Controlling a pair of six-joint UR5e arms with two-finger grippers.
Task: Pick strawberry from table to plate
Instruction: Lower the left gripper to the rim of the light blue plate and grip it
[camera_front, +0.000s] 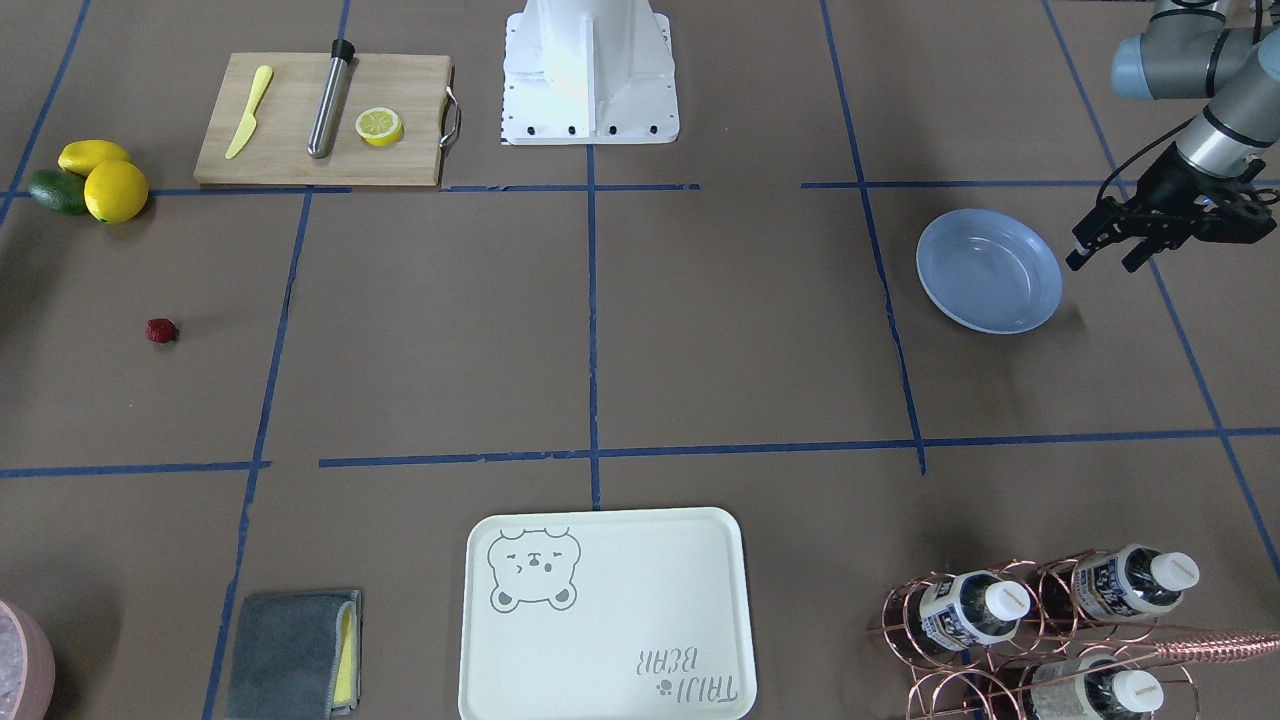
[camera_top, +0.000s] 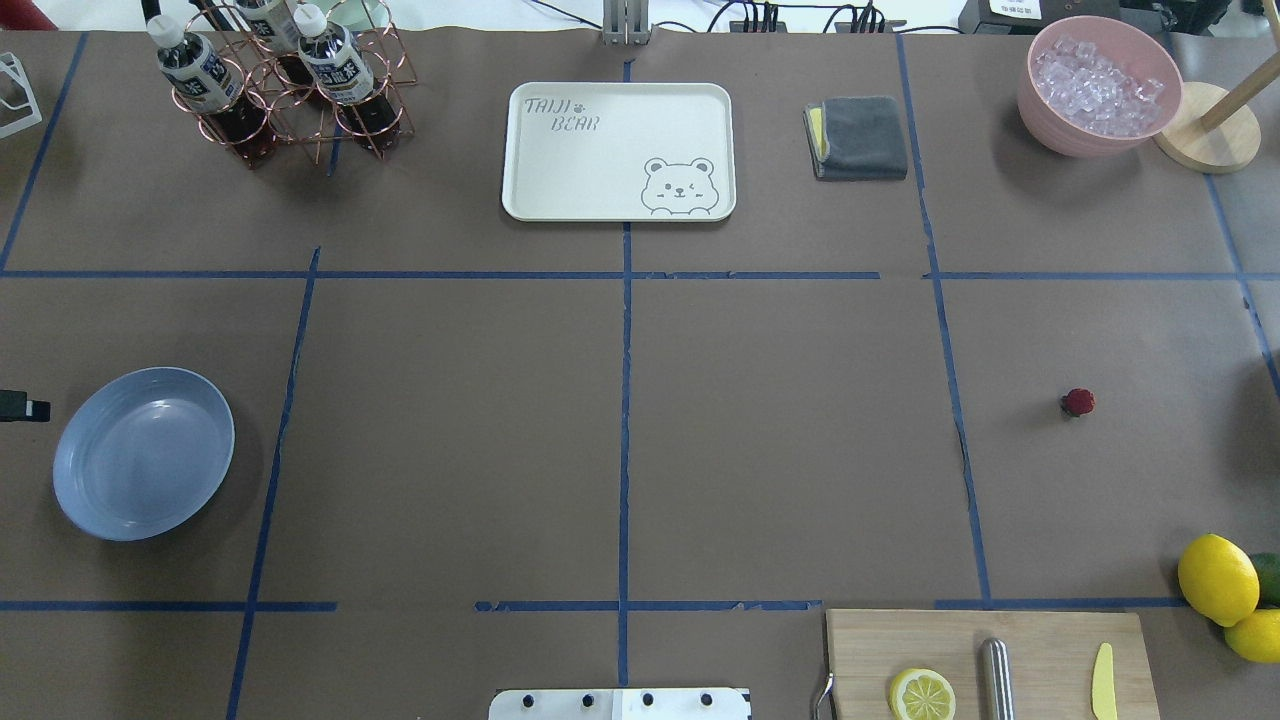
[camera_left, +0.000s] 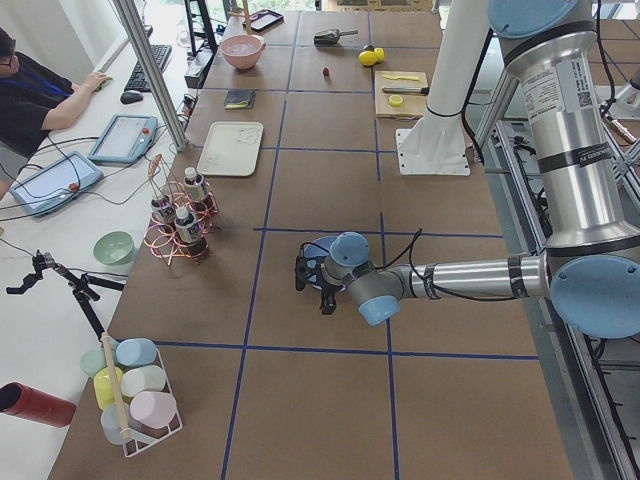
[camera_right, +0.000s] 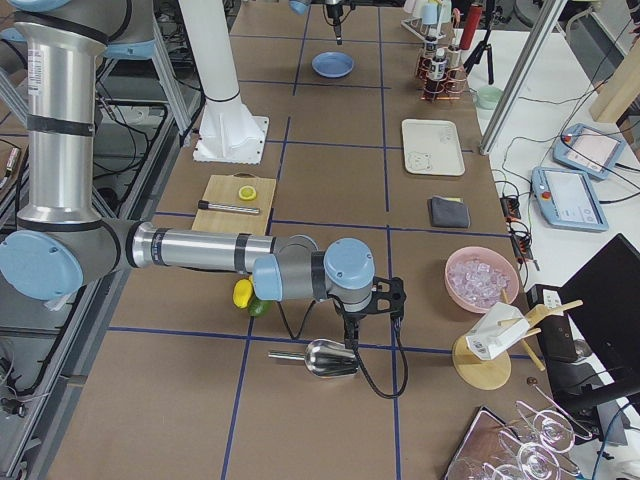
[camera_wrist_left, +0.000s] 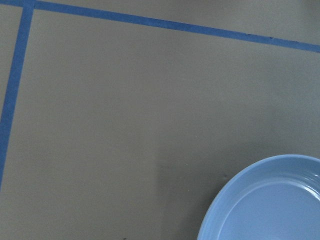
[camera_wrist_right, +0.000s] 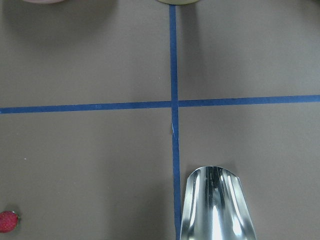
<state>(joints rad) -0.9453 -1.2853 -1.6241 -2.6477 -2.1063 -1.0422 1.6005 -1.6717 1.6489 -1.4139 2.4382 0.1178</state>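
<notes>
Black left gripper (camera_front: 1108, 262), jaws spread and empty, hangs just beside the plate (camera_front: 988, 271). The right gripper (camera_right: 372, 305) is near a metal scoop (camera_right: 328, 357); its jaws are open. The strawberry (camera_front: 162, 331) lies on the table (camera_front: 700, 350), well apart from the plate.

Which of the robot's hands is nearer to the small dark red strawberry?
Right. The right hand hangs over the table end where the strawberry lies; the left hand is at the opposite end, beside the round light blue plate.
</notes>
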